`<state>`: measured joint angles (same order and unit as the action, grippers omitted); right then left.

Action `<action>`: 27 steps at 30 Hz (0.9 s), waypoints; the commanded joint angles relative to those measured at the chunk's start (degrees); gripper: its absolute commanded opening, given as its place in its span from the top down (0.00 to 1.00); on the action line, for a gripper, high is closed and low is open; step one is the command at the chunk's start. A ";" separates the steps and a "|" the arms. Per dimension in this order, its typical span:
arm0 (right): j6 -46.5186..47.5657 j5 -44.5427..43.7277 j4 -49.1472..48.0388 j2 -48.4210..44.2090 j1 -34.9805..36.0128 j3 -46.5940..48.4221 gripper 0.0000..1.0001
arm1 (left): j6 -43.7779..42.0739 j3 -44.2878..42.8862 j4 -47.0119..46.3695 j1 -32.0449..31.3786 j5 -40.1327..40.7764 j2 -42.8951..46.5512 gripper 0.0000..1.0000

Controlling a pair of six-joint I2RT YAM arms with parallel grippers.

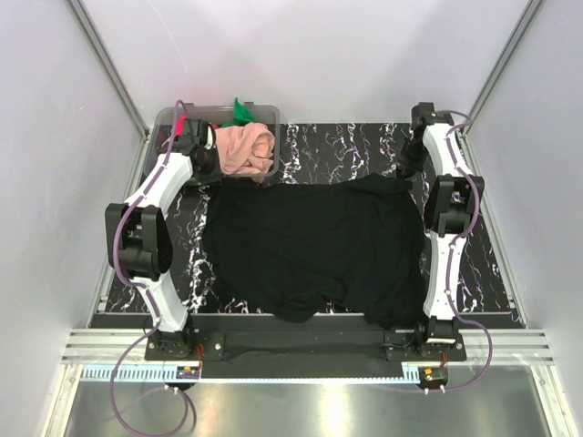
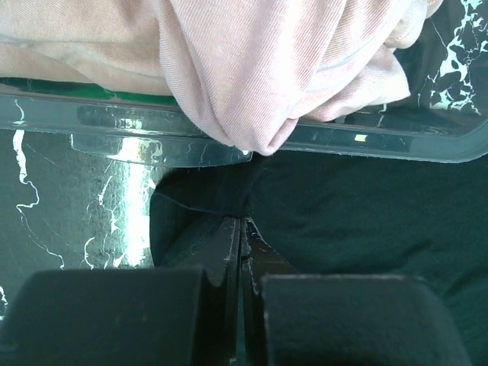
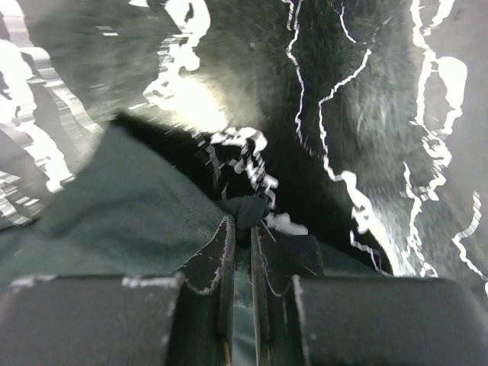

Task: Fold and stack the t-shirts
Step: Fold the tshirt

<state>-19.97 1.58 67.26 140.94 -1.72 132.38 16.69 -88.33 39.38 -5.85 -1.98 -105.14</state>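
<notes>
In the top view, the left arm reaches from its base at 7 o'clock up to the 11 o'clock part of the table [image 1: 492,259]. There the left gripper [image 1: 206,155] sits at the near edge of a clear plastic tub [image 1: 165,118]. The left wrist view shows the left gripper [image 2: 241,226] with its fingers [image 2: 226,244] pressed flat together. A raised corner of the black t-shirt [image 2: 358,206] is pinched at their tips, just below the tub's clear wall [image 2: 396,143].

The peach-pink t-shirt [image 1: 244,148] lies bunched inside the tub. One fold [image 2: 259,84] spills over the near wall and hangs down to the black cloth. The green t-shirt [image 1: 241,111] shows behind it, toward 12 o'clock in the tub.

The black t-shirt [image 1: 314,246] is spread over the middle of the marbled table. It reaches from the tub's near edge to the front edge at 6 o'clock, where a rumpled lobe hangs over slightly. The left gripper holds its 10 o'clock corner and the right gripper holds its 2 o'clock corner.

The right arm rises from its base at 5 o'clock and bends back down at 1 o'clock. The right gripper [image 1: 406,169] comes down on the shirt's far right corner. In the right wrist view, the right gripper [image 3: 242,227] has its fingers [image 3: 216,255] nearly together. They are clamped on a small nub of the dark cloth [image 3: 122,198], which is drawn up off the white-veined black table [image 3: 366,114].
</notes>
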 commanded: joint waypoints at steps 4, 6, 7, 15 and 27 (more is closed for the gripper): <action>0.28 -1.23 -1.61 -9.54 -0.04 0.16 1.00 | -0.87 0.18 -1.06 -0.30 -0.92 3.80 1.00; 1.15 -1.32 -1.70 -10.25 0.04 0.43 1.00 | -1.04 -0.08 -0.97 -0.31 -0.66 4.15 1.00; 1.51 -1.32 -1.52 -10.25 0.31 0.60 1.00 | -1.13 -0.61 -0.53 -0.31 -0.57 4.33 1.00; 3.97 -2.29 -3.54 -12.36 1.10 0.34 1.00 | -1.83 -5.62 1.67 -0.22 0.13 4.60 1.00; 4.59 0.08 -4.33 -15.87 1.10 0.60 1.00 | -2.45 -6.76 3.25 0.57 1.80 5.65 1.00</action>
<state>-16.29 0.86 65.32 130.82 -0.84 132.29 15.22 -93.32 42.98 -5.89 -1.41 -103.20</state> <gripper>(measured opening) 0.149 0.012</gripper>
